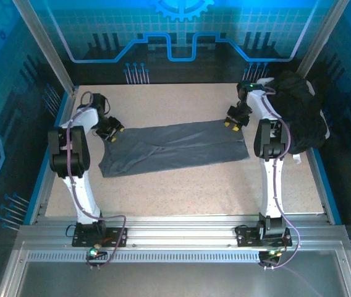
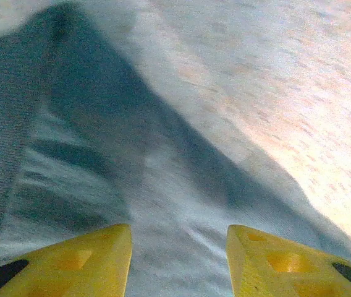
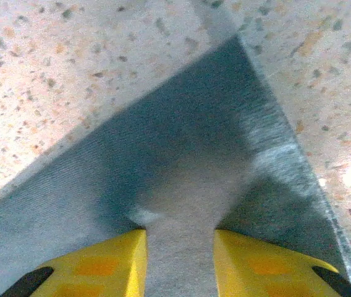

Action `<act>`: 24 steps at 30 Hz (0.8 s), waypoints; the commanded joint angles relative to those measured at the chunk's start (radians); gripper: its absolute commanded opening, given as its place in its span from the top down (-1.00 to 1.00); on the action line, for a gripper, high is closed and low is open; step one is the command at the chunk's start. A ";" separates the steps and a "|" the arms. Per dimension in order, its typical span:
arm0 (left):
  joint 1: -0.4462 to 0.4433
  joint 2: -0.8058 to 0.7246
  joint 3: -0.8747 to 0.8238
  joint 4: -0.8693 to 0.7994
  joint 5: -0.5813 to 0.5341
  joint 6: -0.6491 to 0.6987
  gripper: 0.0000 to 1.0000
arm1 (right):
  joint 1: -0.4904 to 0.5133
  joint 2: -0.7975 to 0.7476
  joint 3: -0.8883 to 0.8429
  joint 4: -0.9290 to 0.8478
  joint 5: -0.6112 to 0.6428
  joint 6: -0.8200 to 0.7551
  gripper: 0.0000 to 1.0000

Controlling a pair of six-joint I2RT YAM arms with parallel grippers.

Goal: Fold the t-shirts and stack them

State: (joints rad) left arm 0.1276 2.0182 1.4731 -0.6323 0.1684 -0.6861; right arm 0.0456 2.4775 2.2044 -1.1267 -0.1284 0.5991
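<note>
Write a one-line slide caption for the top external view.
Left gripper and right gripper at the far corners of the blue-grey t-shirt; black t-shirts heaped far right on the table.

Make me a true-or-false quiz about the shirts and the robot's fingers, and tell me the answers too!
1. The grey shirt lies spread out on the table. True.
2. The black shirts are piled at the left side. False: the pile sits at the far right, behind the right arm.
3. The left fingers and the right fingers are yellow. True.
4. The grey shirt is stacked on the black shirts. False: it lies apart from them, between the two arms.
5. The left fingers are at the grey shirt's left end. True.
</note>
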 commanded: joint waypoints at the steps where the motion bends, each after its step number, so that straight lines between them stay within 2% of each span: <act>1: -0.023 -0.120 -0.070 0.109 0.146 0.176 0.09 | 0.031 -0.217 -0.173 0.148 -0.079 -0.080 0.10; 4: -0.039 -0.120 -0.117 0.108 0.224 0.284 0.09 | 0.062 -0.368 -0.336 0.256 -0.139 -0.094 0.02; 9: -0.082 -0.088 -0.154 0.124 0.267 0.381 0.05 | 0.142 -0.547 -0.534 0.356 -0.219 -0.091 -0.02; 16: -0.132 -0.011 -0.117 0.140 0.228 0.411 -0.01 | 0.207 -0.689 -0.679 0.402 -0.249 -0.028 -0.02; 21: -0.174 -0.006 -0.133 0.128 0.149 0.439 -0.02 | 0.211 -0.728 -0.715 0.406 -0.259 -0.018 -0.02; 24: -0.182 -0.025 -0.161 0.139 0.142 0.436 0.00 | 0.215 -0.743 -0.717 0.406 -0.269 -0.015 -0.02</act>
State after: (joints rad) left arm -0.0391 2.0071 1.3323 -0.4965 0.3386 -0.2821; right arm 0.2546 1.7885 1.4929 -0.7387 -0.3611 0.5720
